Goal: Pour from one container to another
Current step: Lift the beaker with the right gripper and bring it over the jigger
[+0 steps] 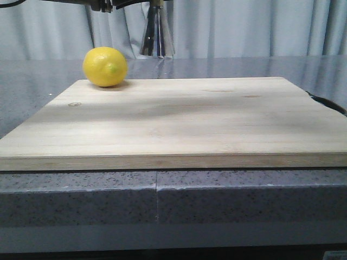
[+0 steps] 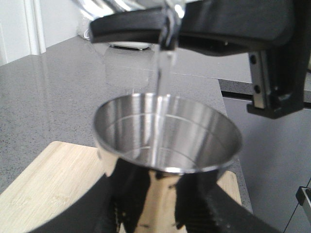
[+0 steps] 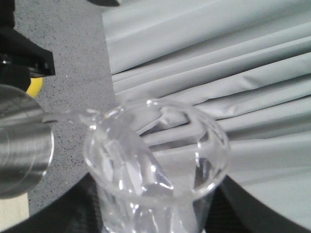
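Two vessels meet in mid-air above and behind the cutting board (image 1: 173, 122): the left gripper (image 2: 155, 213) is clenched round the lower cone of the steel jigger (image 2: 167, 133), holding it upright, and the right gripper (image 3: 146, 213) grasps the glass beaker (image 3: 155, 150), tipped so its lip leans toward the jigger's rim. A thin stream of clear liquid (image 2: 160, 82) falls from the lip into the jigger's upper cup, landing near the middle. In the front view only the jigger's lower cone shows, hanging to the right of the lemon (image 1: 105, 66) that sits at the board's far left corner.

The pour looks well under way. The risks from here, as I judge them: tilting the beaker faster would throw the stream past the far rim; easing back too slowly would let liquid dribble down the glass; and the small cup could overfill, spilling onto the board.
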